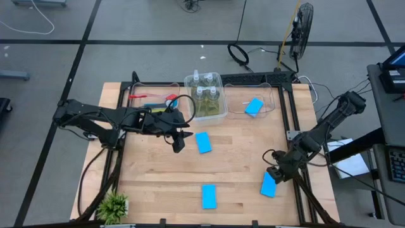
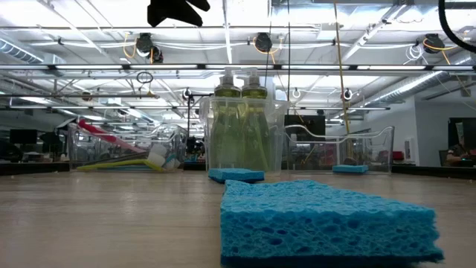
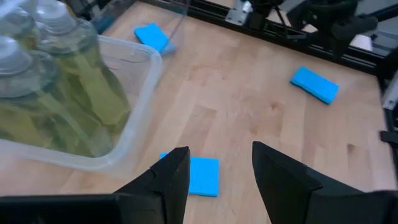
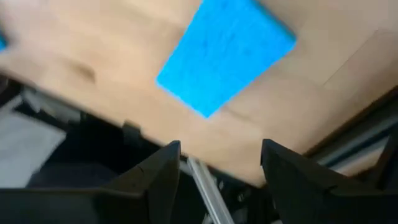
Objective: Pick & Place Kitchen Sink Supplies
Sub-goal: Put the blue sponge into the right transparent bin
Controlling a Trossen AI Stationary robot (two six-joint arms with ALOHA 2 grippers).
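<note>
Several clear bottles of yellow-green liquid point(image 1: 205, 95) stand in the middle clear bin. Brushes point(image 1: 152, 100) lie in the left bin, and one blue sponge point(image 1: 254, 106) lies in the right bin. Three blue sponges lie flat on the table: one at mid-table point(image 1: 203, 142), one near the front edge point(image 1: 209, 196), one at the right point(image 1: 268, 185). My left gripper point(image 1: 179, 140) is open above the table, just left of the mid-table sponge point(image 3: 199, 175). My right gripper point(image 1: 275, 171) is open, just beside the right sponge point(image 4: 227, 53), touching nothing.
The three clear bins point(image 1: 190, 82) stand in a row along the table's far edge. A small green plant point(image 1: 114, 205) stands at the near left corner. Black frame rails point(image 1: 292, 120) run along the table's sides. Bare wood lies between the sponges.
</note>
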